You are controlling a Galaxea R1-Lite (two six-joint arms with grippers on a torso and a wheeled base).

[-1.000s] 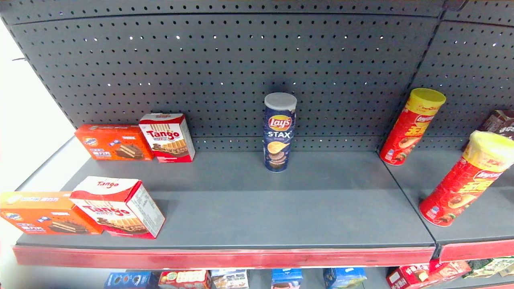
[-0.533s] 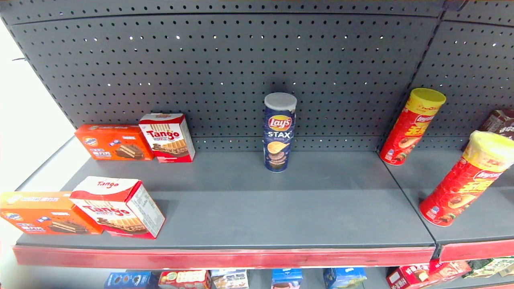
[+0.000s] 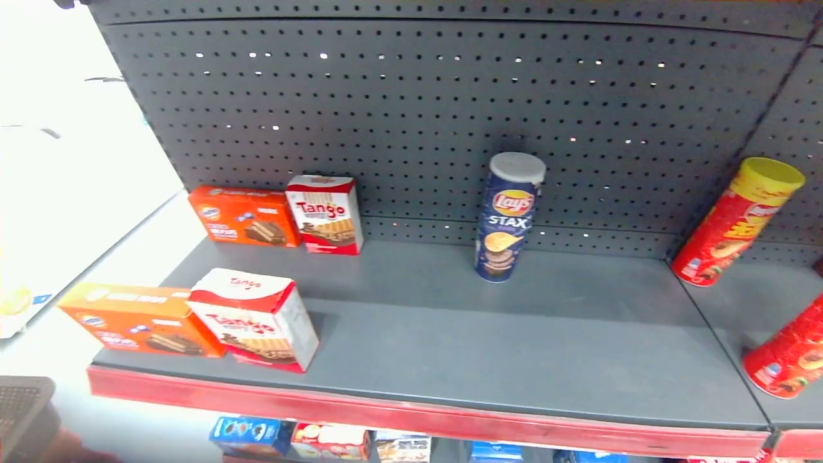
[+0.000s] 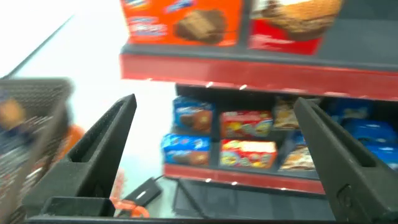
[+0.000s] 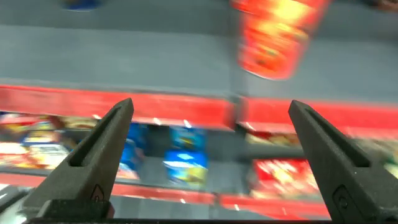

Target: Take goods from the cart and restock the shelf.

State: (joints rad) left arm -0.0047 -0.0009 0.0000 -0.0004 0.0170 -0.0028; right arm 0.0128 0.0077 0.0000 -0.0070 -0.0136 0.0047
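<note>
In the head view, the shelf (image 3: 450, 334) has bare room around the blue can (image 3: 508, 218), and the cart (image 3: 22, 405) sits at our lower left. We judge the goods lie there, so we should face the cart squarely before reaching.

In the left wrist view, the left gripper (image 4: 214, 165) hangs low beside the cart, fingers spread and empty.

In the right wrist view, the right gripper (image 5: 208, 162) faces the shelf edge, also wide and empty.

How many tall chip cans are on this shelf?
3. A blue can stands mid-shelf at the back; a yellow-lidded red can is back right; another red can is front right, partly cut off. More may be hidden beyond.
</note>
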